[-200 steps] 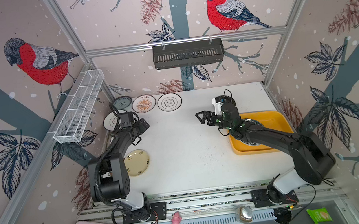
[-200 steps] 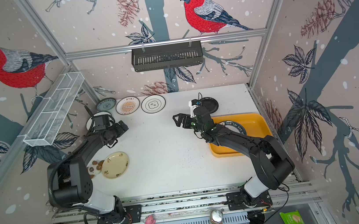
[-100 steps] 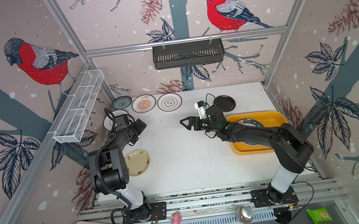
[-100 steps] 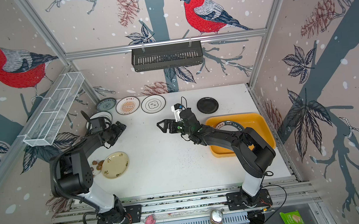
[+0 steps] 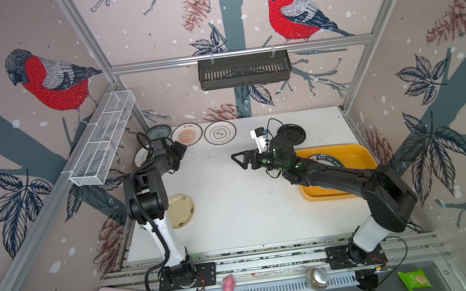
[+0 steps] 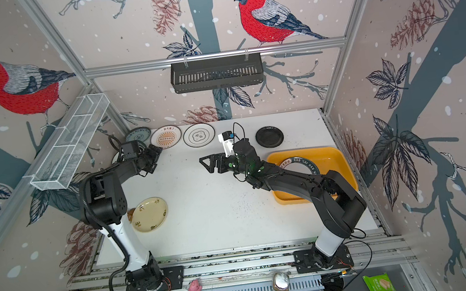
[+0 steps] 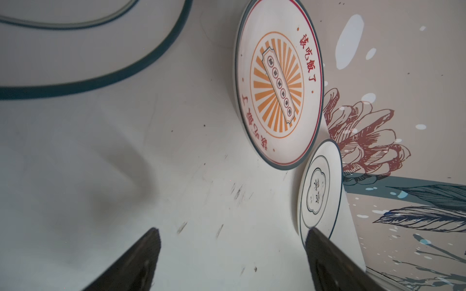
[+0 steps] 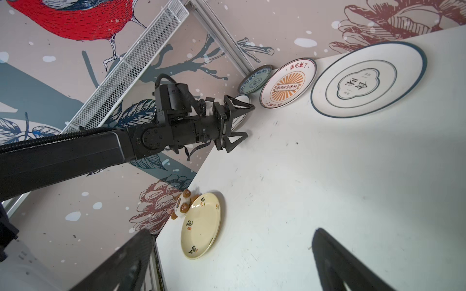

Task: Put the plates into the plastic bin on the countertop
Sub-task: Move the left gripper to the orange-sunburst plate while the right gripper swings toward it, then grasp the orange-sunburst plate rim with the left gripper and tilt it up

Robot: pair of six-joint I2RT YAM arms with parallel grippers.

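Left wrist view: left hand [image 7: 233,230] spread wide, nothing between the fingers, low over bare desk [image 7: 126,176]. Ahead of it lies the sunburst plate [image 7: 277,85], flat on the desk, with orange rays and red rim writing 该吃饭了 printed twice. The small label across its centre is unreadable. Just beside that is the flower-outline plate [image 7: 317,194]. A dark-rimmed white plate [image 7: 113,73] is near the hand, mostly out of frame.

In both top views the left hand [image 5: 180,152] sits at the desk's 10 o'clock, and the dark-rimmed white plate is partly under that arm. The back row runs from 11 to 12 o'clock: grey-teal plate [image 5: 159,131], sunburst plate, flower-outline plate. The cream plate [image 5: 181,210] is at 8 o'clock, with small dark and orange rim marks too small to read. A brown-and-white toy [image 8: 181,205] sits at its edge.

The right hand [image 8: 233,233] is also wide open and empty. It is over the desk centre, fingers pointing to 9 o'clock, well apart from every plate. The right wrist view shows two dark characters in the flower-outline plate's centre, which look like 食味.

The black plate [image 6: 269,137] is at 1 o'clock, plain, no writing. The plastic bin [image 6: 332,164] is on the desk at 3 o'clock, with the right arm crossing over it. One lettered plate [image 6: 307,164] lies inside. Its dark rim has white letters "HAO SHI HAO", the rest hidden by the arm.
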